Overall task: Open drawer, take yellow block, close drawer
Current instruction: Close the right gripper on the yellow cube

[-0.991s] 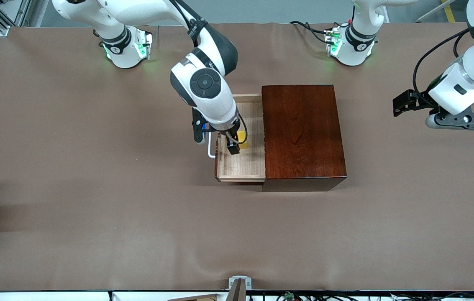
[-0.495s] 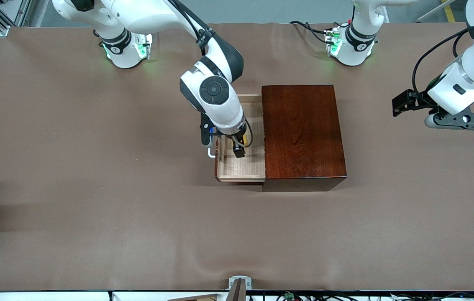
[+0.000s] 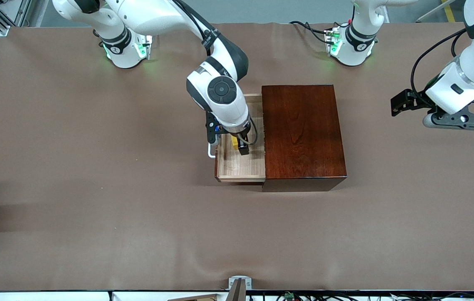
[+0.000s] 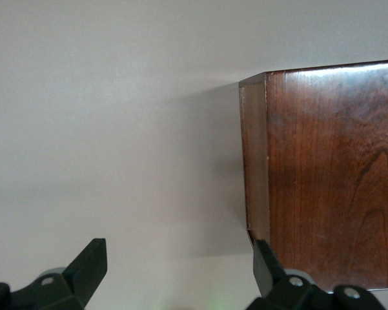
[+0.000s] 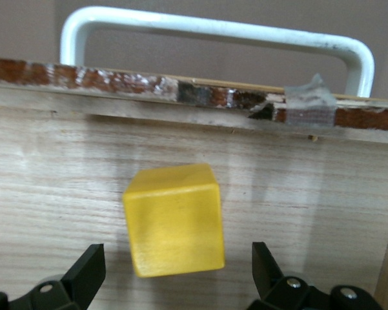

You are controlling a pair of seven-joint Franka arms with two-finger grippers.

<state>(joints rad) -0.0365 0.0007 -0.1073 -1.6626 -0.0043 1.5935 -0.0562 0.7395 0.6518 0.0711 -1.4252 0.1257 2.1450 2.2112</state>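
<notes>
The reddish-brown wooden box (image 3: 301, 133) stands mid-table with its pale-wood drawer (image 3: 241, 167) pulled out toward the right arm's end; the white handle (image 3: 211, 150) shows at the drawer's front. The yellow block (image 3: 235, 142) lies on the drawer floor. My right gripper (image 3: 241, 147) is down in the drawer, open. In the right wrist view the block (image 5: 174, 219) sits just ahead of the open gripper (image 5: 174, 278), with the fingers (image 5: 84, 271) apart from it, and the handle (image 5: 213, 29) lies past the drawer front. My left gripper (image 3: 402, 104) waits open over the table at the left arm's end.
The left wrist view shows a corner of the box (image 4: 329, 174) and bare table under the open left gripper (image 4: 177, 271). The brown table cover (image 3: 94, 188) spreads wide around the box. A small metal bracket (image 3: 239, 284) sits at the table's near edge.
My right gripper has shifted within the drawer toward the box, so the block now lies in line with its open fingers. The left arm has barely moved.
</notes>
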